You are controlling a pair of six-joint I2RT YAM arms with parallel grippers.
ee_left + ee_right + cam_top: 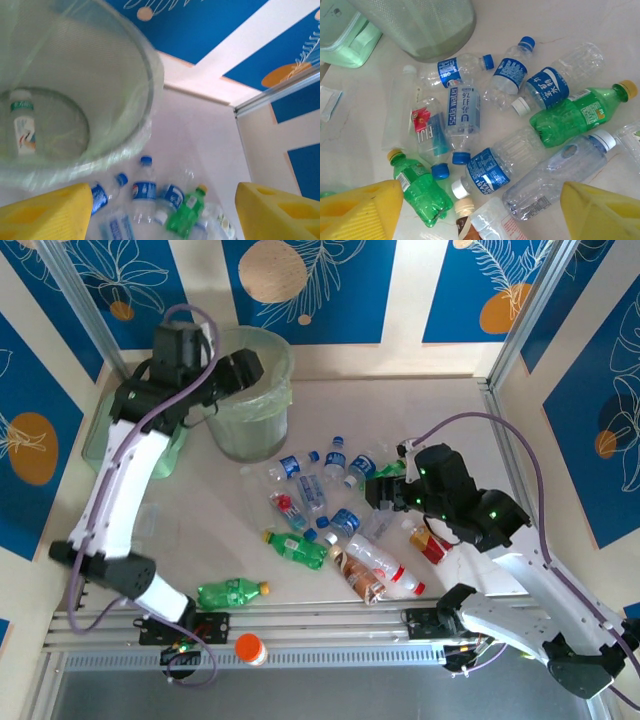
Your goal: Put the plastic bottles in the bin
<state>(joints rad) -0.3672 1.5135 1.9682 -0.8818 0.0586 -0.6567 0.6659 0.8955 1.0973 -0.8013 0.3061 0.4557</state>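
Your left gripper (162,215) hangs at the mouth of the bin (125,100), fingers wide apart with nothing between them. One bottle (22,127) lies down inside, below it, so this looks like the dropping spot. Your right gripper (480,212) is spread wide and empty too. The plastic bottles (485,115) lie in a pile on the table (545,20) right under it, so I think it is ready to pick one.

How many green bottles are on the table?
3: front bottle near the rail, middle bottle in the pile, far bottle at its right side. Others may be hidden.
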